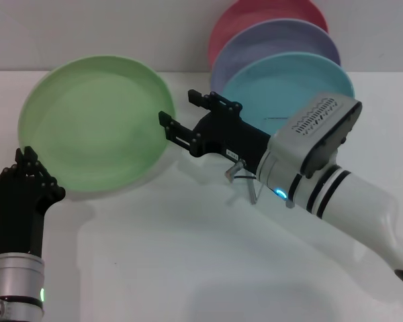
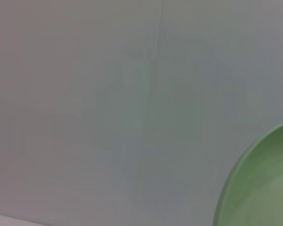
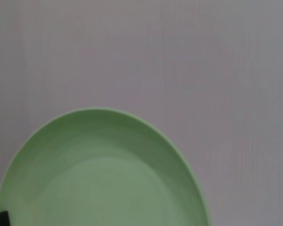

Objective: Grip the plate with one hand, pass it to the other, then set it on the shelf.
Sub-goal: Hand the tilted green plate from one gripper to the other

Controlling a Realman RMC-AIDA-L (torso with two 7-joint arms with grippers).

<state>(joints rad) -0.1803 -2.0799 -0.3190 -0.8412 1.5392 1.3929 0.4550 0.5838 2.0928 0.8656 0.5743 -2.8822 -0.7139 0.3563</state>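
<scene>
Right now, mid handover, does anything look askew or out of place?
Nothing stands out. The green plate is held up by the left end effector at its lower-left rim, with the right end effector still open at its right rim. The turquoise, lavender and pink plates stand neatly behind.

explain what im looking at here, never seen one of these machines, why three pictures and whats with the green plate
This is a two-armed robot seen by three of its own cameras. The wide picture comes from its head, looking down at a white table. The other two come from cameras on its wrists, so they show only close-ups of the light-green plate.

The slim silver-white arm low on the left ends in the left gripper, which is at the plate's lower left rim and seems to hold it up. The bulky white arm carries the right gripper, open at the plate's opposite rim. Behind it, turquoise, lavender and red plates stand in a wire rack.
</scene>
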